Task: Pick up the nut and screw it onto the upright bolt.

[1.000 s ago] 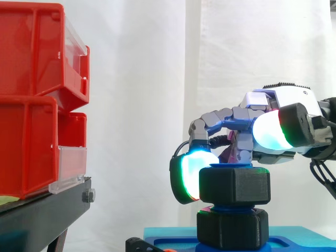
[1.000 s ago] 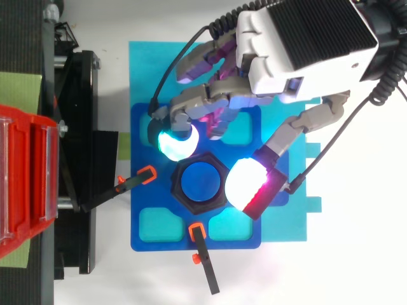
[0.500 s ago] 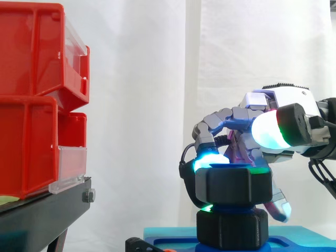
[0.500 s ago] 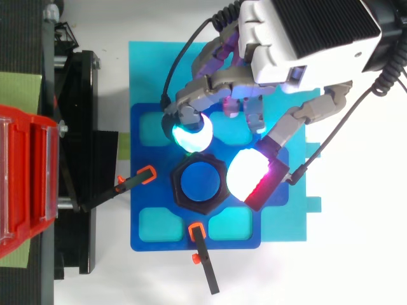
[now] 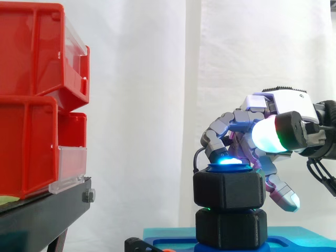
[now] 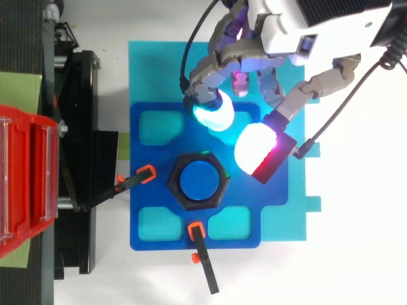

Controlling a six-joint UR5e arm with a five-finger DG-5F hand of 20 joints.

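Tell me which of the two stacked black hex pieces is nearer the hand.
The upper one, the nut, at the height of the hand's fingertips. The lower hex piece sits beneath it, down at the blue base plate.

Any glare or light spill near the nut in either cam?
Side view: the big pad glares white-green; a cyan gleam sits on the nut's top edge. Top view: that pad and the cyan pad wash out pale at the centre; a green glint marks the nut's rim.
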